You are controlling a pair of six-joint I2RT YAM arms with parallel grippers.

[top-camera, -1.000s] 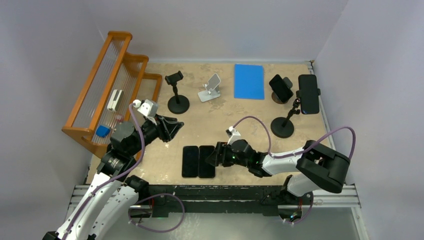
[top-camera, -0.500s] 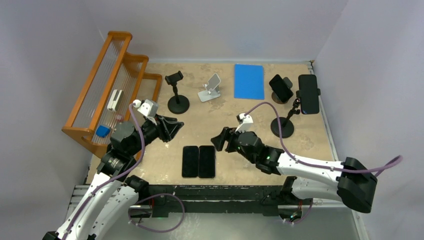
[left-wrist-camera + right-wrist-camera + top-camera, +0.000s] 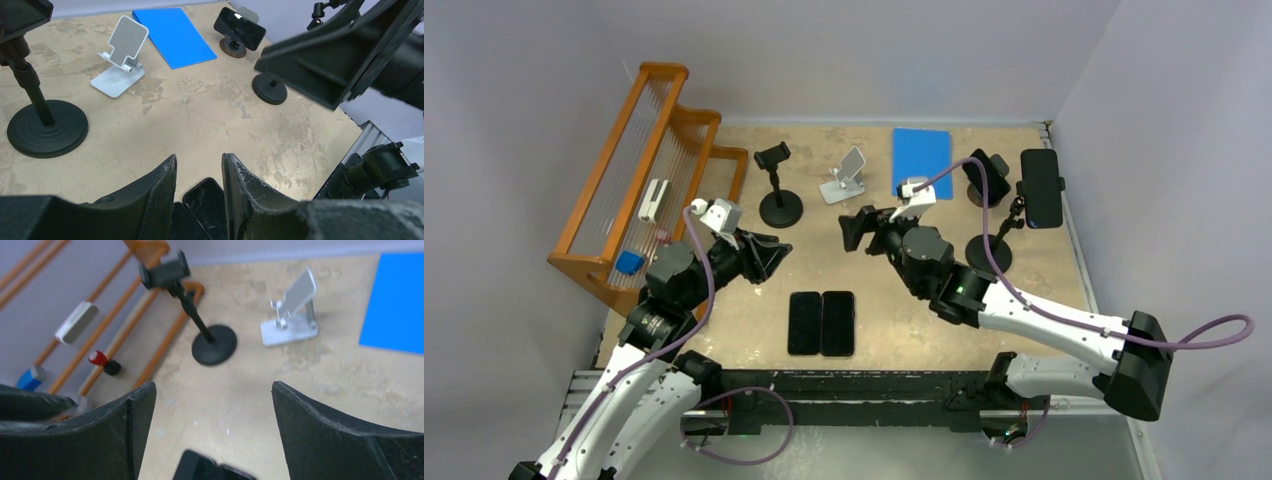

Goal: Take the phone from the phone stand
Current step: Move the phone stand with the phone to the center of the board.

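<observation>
Nothing here can be read: the two phones (image 3: 805,323) lying on the desk (image 3: 904,310) show dark screens, and no lettering is legible elsewhere.

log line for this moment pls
right claw open, empty | left claw open, empty | flat phones: two | mounted phones: two

blk phone (image 3: 1041,187), clamped on stand (image 3: 977,250), far rt

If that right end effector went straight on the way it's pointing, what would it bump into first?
Likely the empty black clamp stand, since the right end effector points nearly level towards it. Depth is unclear.
</observation>
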